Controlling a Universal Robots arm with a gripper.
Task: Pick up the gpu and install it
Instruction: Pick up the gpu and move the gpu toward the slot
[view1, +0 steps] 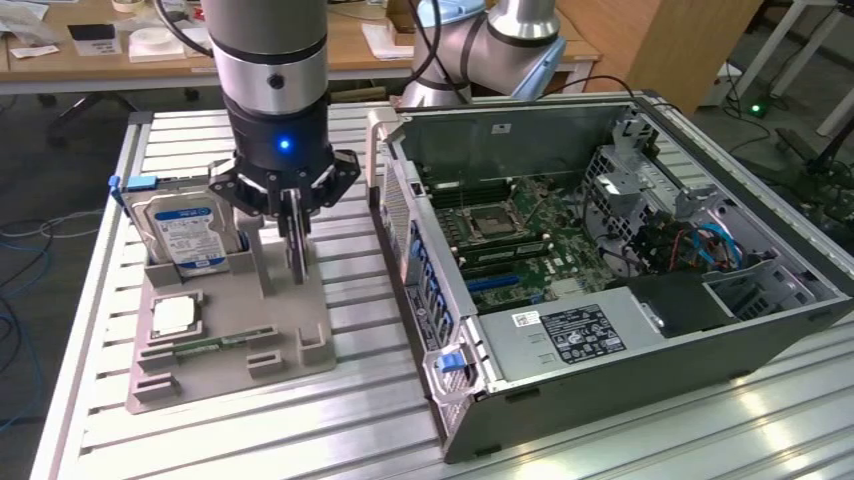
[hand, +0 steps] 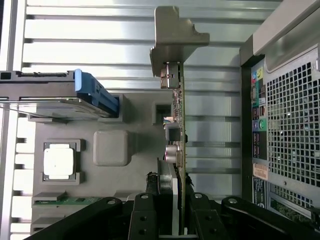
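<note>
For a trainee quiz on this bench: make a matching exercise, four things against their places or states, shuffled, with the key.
Things:
1 gpu
2 hard drive
3 processor chip
4 computer case

Places or states:
A flat in a square recess of the grey tray
B side open, motherboard showing
C on edge, clamped in the gripper
D upright at the tray's end, blue-white label

Pairs: 1-C; 2-D; 3-A; 4-B.
</note>
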